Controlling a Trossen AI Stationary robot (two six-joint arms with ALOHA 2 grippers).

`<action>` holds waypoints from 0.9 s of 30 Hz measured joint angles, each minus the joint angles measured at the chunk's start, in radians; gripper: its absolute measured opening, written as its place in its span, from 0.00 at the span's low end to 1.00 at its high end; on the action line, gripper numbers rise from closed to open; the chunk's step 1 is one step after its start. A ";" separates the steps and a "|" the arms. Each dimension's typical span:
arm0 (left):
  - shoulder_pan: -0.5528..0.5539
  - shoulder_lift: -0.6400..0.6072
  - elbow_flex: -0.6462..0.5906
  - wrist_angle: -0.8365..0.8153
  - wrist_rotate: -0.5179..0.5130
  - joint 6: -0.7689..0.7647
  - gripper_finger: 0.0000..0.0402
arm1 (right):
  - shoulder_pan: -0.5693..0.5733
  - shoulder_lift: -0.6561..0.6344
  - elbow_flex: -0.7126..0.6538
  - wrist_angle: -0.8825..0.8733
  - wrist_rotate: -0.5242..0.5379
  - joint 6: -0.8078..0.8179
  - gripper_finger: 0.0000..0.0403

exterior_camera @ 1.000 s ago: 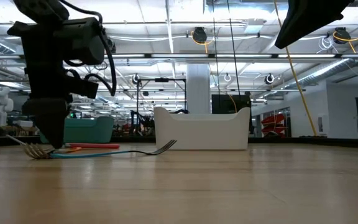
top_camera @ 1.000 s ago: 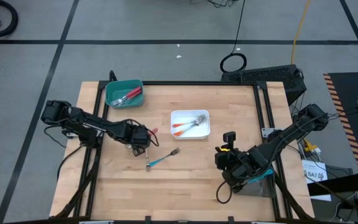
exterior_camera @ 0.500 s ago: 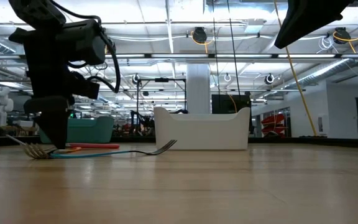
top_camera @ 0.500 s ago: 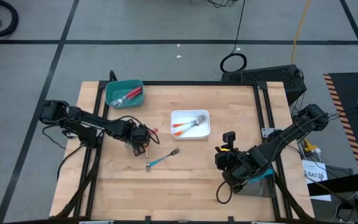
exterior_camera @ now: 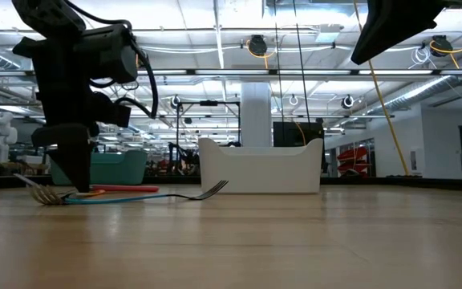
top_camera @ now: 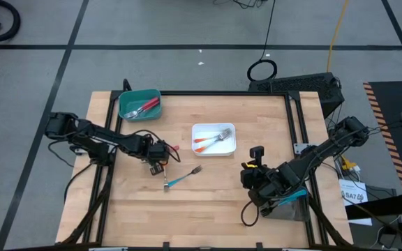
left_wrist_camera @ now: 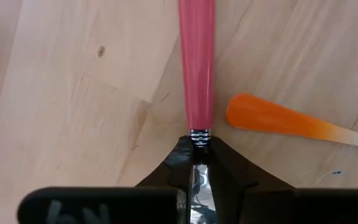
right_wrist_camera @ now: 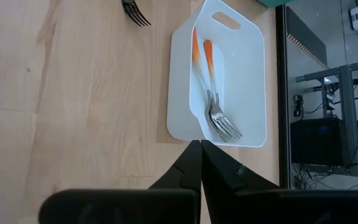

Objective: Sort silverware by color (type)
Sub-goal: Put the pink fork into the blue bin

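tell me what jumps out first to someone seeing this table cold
The left gripper, low on the table's left side, is shut on the metal neck of a pink-handled knife, with an orange handle lying beside it. Mid-table, a white tray holds two orange forks; the right gripper waits shut nearby.

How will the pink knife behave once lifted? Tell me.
Probably stiff and light: the pink knife is a slim handle on a flat metal blade. The left gripper is shut on the shiny neck, so it may slip or swing. Lifting might nudge the orange handle lying beside it.
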 joint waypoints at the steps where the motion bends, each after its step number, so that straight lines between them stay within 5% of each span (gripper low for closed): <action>1: 0.000 0.000 0.002 -0.001 -0.001 0.004 0.09 | 0.000 0.000 0.000 0.000 0.000 0.000 0.00; 27: -0.010 0.003 0.067 -0.106 -0.048 0.062 0.01 | 0.000 0.000 0.000 0.000 0.000 0.009 0.00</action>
